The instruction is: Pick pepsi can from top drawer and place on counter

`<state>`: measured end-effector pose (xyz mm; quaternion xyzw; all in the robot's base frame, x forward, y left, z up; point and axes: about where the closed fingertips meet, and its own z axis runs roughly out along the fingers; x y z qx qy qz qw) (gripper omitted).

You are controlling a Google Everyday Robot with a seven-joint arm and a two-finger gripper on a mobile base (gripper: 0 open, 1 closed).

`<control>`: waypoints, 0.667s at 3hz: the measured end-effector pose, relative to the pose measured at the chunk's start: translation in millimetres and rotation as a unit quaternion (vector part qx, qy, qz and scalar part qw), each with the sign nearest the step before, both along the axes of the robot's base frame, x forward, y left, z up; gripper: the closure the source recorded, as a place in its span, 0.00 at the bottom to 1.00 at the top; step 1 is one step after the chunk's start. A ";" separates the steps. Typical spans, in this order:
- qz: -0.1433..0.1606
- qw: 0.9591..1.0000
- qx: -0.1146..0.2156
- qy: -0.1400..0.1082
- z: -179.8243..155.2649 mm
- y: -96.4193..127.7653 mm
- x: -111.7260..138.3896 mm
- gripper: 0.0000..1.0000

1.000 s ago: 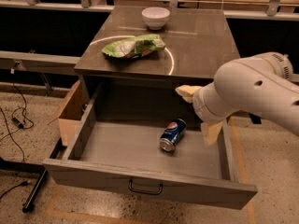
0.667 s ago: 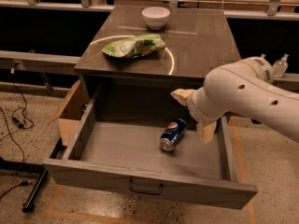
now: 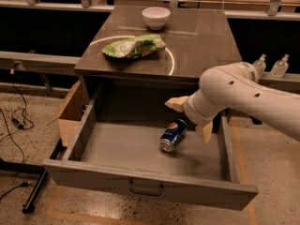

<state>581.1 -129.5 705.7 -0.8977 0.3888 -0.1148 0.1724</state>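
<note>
**Operator:** Where is my gripper?

**Spotter:** Your gripper point(image 3: 188, 121) hangs over the pulled-out top drawer point(image 3: 93, 171), right of its middle, at the end of the thick white arm point(image 3: 243, 90). You can see its two tan fingers point(image 3: 176, 103) spread wide apart, with nothing held between them.

**Operator:** And the can?

**Spotter:** Your pepsi can point(image 3: 173, 135) lies on its side on the drawer floor, silver end toward the front wall, logo facing up. It sits just below the gripper, with one finger up and to its left and the other just to its right. I cannot tell you whether either finger touches it.

**Operator:** What is on the counter?

**Spotter:** On the counter point(image 3: 206, 41) you have a white bowl point(image 3: 156, 17) near the back edge and a green snack bag point(image 3: 133, 46) lying across the pale ring mark point(image 3: 170, 62), well apart from the can. The drawer's black handle point(image 3: 146, 189) faces you.
</note>
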 end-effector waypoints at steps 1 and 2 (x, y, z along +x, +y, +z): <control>0.065 0.998 -0.020 0.016 -24.0 8.9 -0.7 0.00; 0.122 0.992 -0.031 0.031 -40.5 20.3 -1.8 0.00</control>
